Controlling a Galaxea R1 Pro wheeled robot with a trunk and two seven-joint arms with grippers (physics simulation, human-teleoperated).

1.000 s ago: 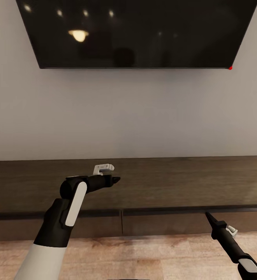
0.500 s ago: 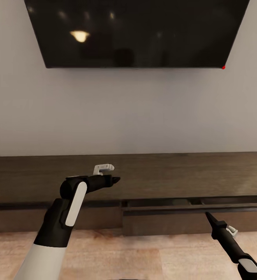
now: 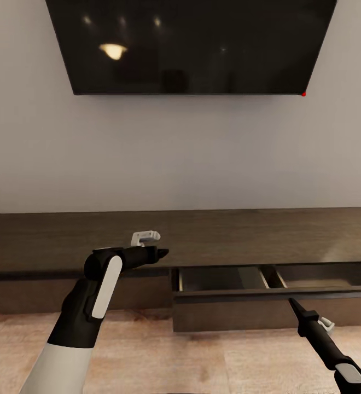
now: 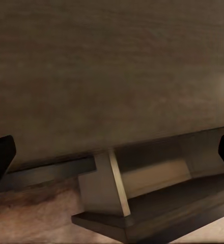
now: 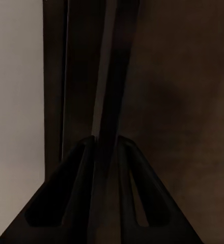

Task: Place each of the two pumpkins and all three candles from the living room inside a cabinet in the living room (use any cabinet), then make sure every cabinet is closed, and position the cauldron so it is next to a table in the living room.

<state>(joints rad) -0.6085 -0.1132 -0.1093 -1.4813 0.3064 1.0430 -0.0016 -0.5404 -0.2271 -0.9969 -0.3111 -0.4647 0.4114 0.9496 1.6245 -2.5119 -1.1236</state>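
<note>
A pale grey wall (image 3: 191, 158) fills the upper half of the head view, with a wide black wall-mounted screen (image 3: 188, 46) at the top reflecting ceiling lights. Light wood-grain floor (image 3: 202, 361) runs along the bottom.

The cabinet (image 3: 54, 241) sits across the middle of the frame, long and low, its long axis running left to right along the wall. It is dark brown wood with a flat, faintly glossy top and plain handle-less fronts. The right-hand front (image 3: 240, 314) stands pulled out toward the camera as a drawer, showing a shallow, lighter-toned interior split by a divider (image 3: 265, 277).

The left gripper (image 3: 161, 253) hangs at centre-left of the frame over the cabinet top, pointing right; in the left wrist view its dark fingertips (image 4: 1, 155) sit wide apart at the frame's edges. The right gripper (image 3: 292, 302) is at lower right, its tip at the drawer front's upper edge; in the right wrist view its fingers (image 5: 76, 188) are clamped on that thin dark edge.
</note>
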